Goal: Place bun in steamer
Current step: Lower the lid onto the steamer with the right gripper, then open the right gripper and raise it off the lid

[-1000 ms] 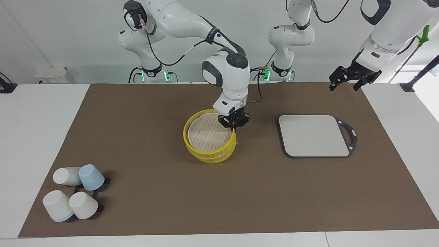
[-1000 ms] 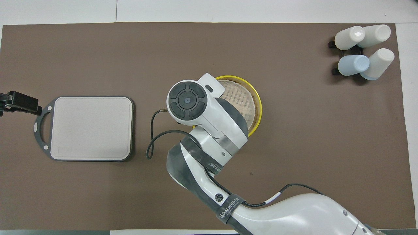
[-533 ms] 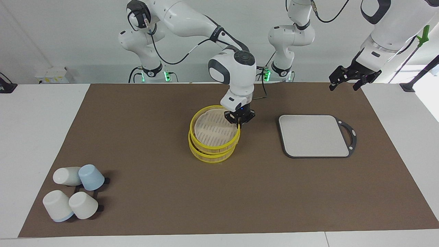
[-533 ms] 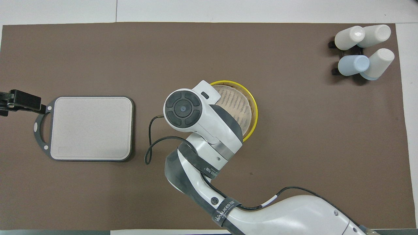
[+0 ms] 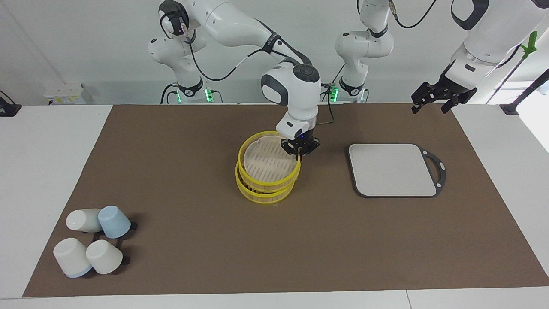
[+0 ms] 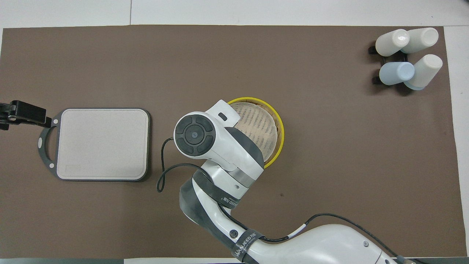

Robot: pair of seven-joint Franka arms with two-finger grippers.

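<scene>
Brown mat on white table. Right gripper [image 5: 300, 150] pinches the steamer [image 5: 268, 168] top rim at mat centre; light, stiff basket, rim is the hold. Bun not visible. Left gripper [image 5: 441, 99] waits with fingers spread, empty, over the mat's left edge.

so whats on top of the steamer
An open basket tier tops the steamer, gripped at its rim by the right claw. The lower tier's inside is hidden; no bun visible.
</scene>
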